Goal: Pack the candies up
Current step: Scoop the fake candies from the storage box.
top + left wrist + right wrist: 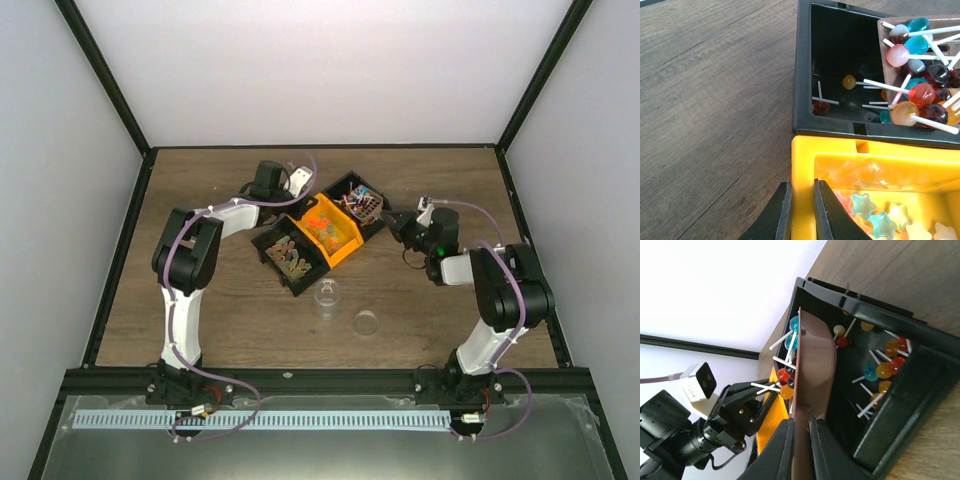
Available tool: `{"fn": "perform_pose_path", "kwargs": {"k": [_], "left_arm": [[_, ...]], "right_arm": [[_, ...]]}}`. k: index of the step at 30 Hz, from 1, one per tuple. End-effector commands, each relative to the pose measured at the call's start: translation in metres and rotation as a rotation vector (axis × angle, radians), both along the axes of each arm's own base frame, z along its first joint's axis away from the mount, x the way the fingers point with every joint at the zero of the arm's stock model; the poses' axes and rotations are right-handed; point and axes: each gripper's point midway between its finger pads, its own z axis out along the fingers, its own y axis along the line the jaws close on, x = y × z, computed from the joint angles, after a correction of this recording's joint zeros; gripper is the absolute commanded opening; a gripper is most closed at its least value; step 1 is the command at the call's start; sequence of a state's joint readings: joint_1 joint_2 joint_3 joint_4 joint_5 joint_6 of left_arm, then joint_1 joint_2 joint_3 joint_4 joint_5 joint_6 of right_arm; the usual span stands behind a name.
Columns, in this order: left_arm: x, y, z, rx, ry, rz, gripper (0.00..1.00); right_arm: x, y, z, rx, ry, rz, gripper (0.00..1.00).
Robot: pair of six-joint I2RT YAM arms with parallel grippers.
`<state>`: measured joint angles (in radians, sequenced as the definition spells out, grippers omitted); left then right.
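Candies lie in three bins: round lollipops in mixed colours in a black bin, star-shaped sweets in the orange bin, and pale sweets in a nearer black bin. My left gripper is shut on the orange bin's wall, at its far corner in the top view. My right gripper is shut on a brown scoop loaded with lollipops, held tilted inside the far black bin. It also shows in the top view.
A small clear cup and a clear round lid stand on the wooden table in front of the bins. Black frame posts and white walls bound the table.
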<state>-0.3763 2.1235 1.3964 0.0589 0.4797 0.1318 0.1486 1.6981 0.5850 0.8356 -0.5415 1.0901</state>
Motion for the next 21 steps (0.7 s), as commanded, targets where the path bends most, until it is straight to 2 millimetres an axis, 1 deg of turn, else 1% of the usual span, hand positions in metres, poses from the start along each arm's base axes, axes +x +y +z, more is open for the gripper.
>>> {"fn": "perform_pose_path", "kwargs": {"k": [1, 6, 13, 17, 21], "left_arm": [[-0.008, 0.005, -0.044, 0.059, 0.101, 0.061, 0.04], [-0.007, 0.004, -0.043, 0.056, 0.103, 0.061, 0.04], [-0.007, 0.004, -0.047, 0.059, 0.108, 0.061, 0.04], [-0.007, 0.004, -0.048, 0.060, 0.111, 0.059, 0.04], [-0.006, 0.003, -0.050, 0.056, 0.118, 0.058, 0.04]], "right_arm": [[-0.029, 0.018, 0.001, 0.053, 0.023, 0.159, 0.01], [-0.027, 0.010, 0.001, 0.075, 0.032, 0.142, 0.01], [-0.026, 0.003, 0.010, 0.093, 0.021, 0.128, 0.01], [-0.027, -0.003, 0.008, 0.083, 0.026, 0.118, 0.01], [-0.029, -0.008, 0.008, 0.118, 0.027, 0.113, 0.01]]}}
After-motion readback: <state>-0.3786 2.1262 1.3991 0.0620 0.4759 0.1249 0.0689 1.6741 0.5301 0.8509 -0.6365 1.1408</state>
